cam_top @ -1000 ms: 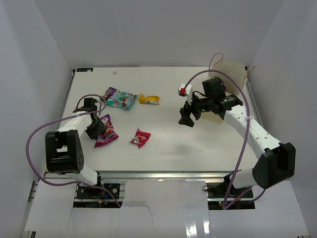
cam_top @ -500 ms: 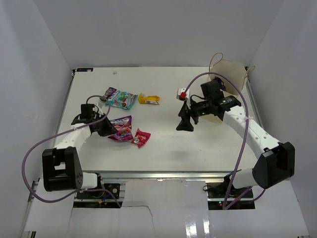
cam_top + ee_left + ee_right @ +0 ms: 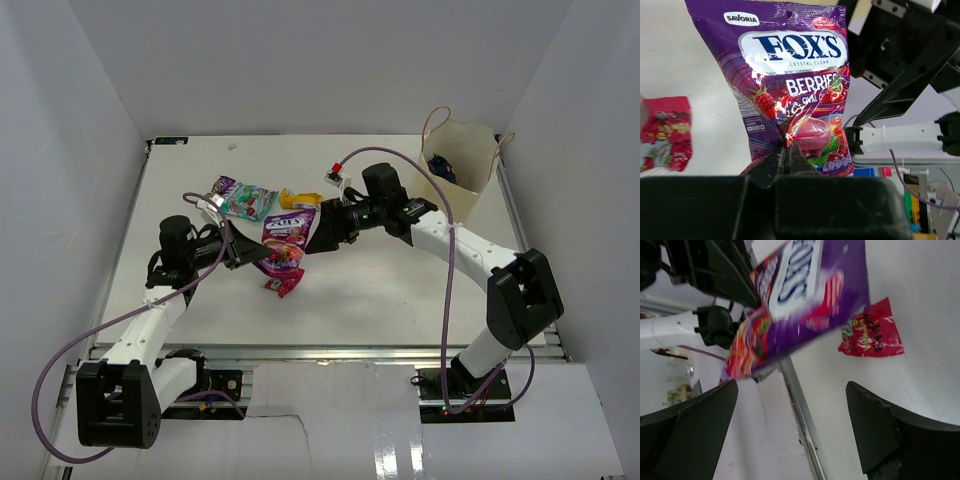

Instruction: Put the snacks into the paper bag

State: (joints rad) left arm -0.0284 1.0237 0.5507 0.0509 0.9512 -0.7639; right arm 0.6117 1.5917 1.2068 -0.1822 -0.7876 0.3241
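Aloft, glossy purple packet [image 3: 790, 85], FOX'S berries label, left jaws clamped on its lower edge, right jaws apart.

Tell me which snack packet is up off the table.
The purple Fox's packet, pinched by the left fingers; the red, teal and yellow packets lie flat.

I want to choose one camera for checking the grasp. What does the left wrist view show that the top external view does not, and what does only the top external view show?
Only the left wrist view: the print on the purple packet is readable, and the left gripper is seen up close, shut on the packet's lower edge.
Only the top external view: the paper bag, the teal packet and the yellow packet.
Both: the held purple packet and the reddish packet.
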